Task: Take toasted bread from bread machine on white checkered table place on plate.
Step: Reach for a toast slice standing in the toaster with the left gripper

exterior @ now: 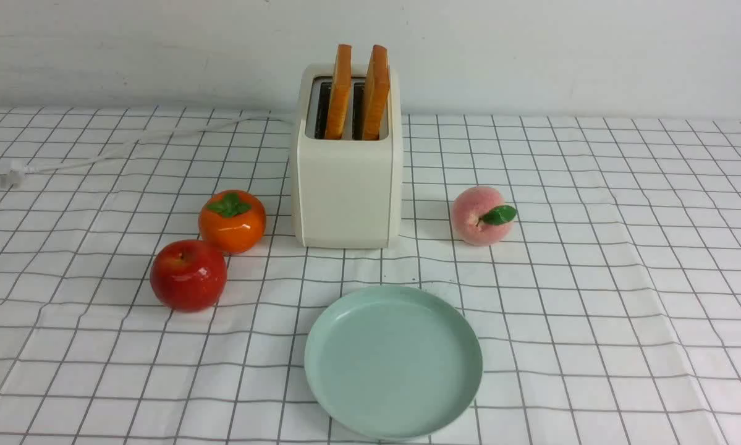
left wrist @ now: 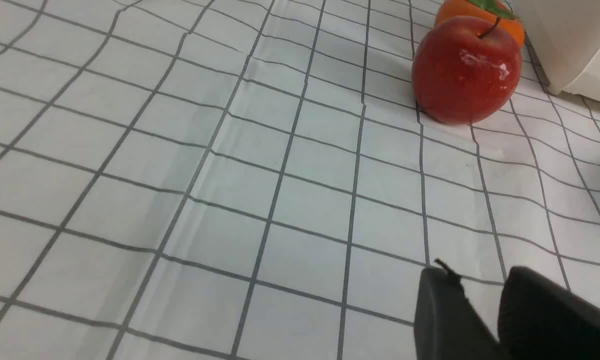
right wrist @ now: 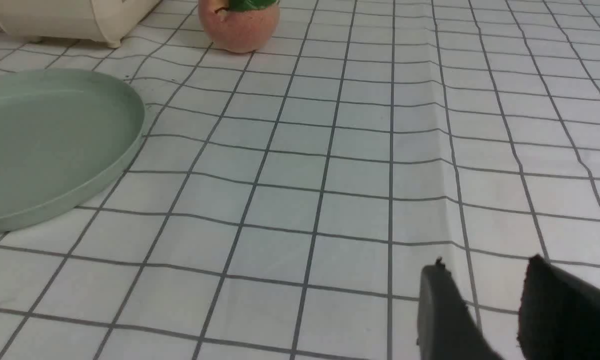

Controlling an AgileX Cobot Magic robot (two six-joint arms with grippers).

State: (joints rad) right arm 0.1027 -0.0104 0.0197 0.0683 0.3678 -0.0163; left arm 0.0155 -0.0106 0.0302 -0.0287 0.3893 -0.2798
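Standing upright in the slots of the bread machine [exterior: 345, 198], the toasted bread [exterior: 340, 93] sits far back on the tabletop [exterior: 623, 296], the plate [exterior: 393, 361] just in front; a red apple [exterior: 188, 275] and orange fruit [exterior: 232, 220] flank it left, a peach [exterior: 478, 216] right. Left wrist: the red apple hides most of the orange fruit; left hand [left wrist: 477, 272] seems slightly parted, empty. Right wrist: right hand [right wrist: 485, 265] spread, empty, apart from the plate

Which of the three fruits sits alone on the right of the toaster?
The pink peach with a green leaf. The red apple and the orange fruit sit together left of the toaster.
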